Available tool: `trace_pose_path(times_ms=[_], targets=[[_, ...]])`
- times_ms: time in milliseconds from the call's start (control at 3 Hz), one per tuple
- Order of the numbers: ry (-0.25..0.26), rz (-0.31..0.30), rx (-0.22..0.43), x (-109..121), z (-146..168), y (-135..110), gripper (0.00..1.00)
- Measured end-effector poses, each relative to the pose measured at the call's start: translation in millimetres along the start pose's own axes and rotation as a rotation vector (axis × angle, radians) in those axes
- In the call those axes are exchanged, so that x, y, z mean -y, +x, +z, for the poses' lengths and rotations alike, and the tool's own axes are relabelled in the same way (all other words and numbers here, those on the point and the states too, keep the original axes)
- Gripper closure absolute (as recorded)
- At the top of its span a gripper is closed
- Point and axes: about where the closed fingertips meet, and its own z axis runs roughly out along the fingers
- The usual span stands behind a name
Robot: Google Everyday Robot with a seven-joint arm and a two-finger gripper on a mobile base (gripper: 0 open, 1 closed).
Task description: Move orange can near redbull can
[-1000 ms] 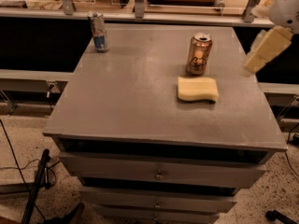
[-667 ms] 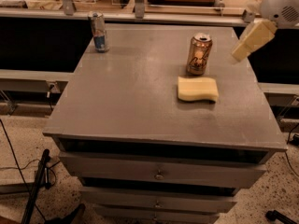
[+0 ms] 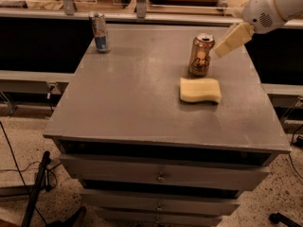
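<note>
The orange can point(image 3: 200, 54) stands upright on the grey table point(image 3: 137, 98), right of centre toward the back. The redbull can point(image 3: 99, 32) stands upright at the back left corner, far from the orange can. My gripper point(image 3: 231, 40) hangs from the white arm point(image 3: 272, 6) at the upper right, just right of the orange can's top and close to it, tilted down toward the can.
A yellow sponge point(image 3: 200, 90) lies on the table just in front of the orange can. The table has drawers point(image 3: 161, 176) below its front edge. A counter with metal posts point(image 3: 140, 1) runs behind the table. Cables point(image 3: 19, 174) lie on the floor at left.
My gripper has moved left from beyond the table's right edge to just beside the orange can's top. The cans and the sponge have not moved.
</note>
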Motion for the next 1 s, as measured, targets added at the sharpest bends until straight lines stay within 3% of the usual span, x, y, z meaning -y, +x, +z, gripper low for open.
trace_pose_path(times_ms=[667, 1000], targets=[[-0.004, 0.095, 0.039, 11, 39, 9, 0.0], [-0.022, 0.139, 0.072, 13, 59, 9, 0.19]])
